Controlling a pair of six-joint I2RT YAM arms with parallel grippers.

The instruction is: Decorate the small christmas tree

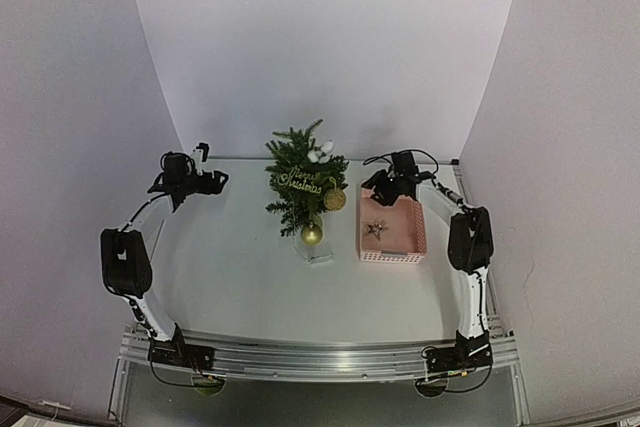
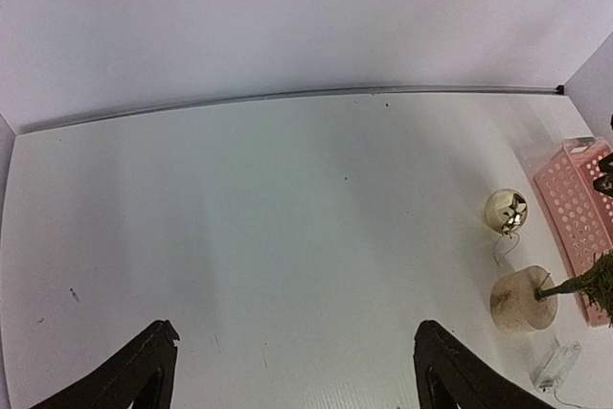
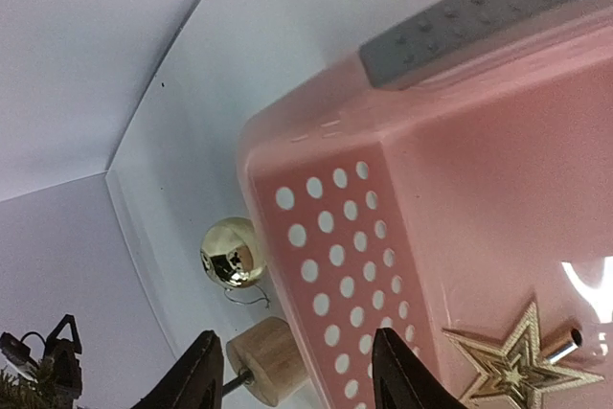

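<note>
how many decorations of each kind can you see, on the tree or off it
gold balls: 2
gold star: 1
gold merry christmas sign: 1
white ornament: 1
total: 5

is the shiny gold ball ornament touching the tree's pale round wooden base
Apart. The left wrist view shows a strip of bare white table between the shiny gold ball ornament and the pale round wooden base.

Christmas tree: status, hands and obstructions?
Left hand open, empty. Right hand open by pink basket, star inside. Small christmas tree wears sign; gold ball loose beside base.
</note>
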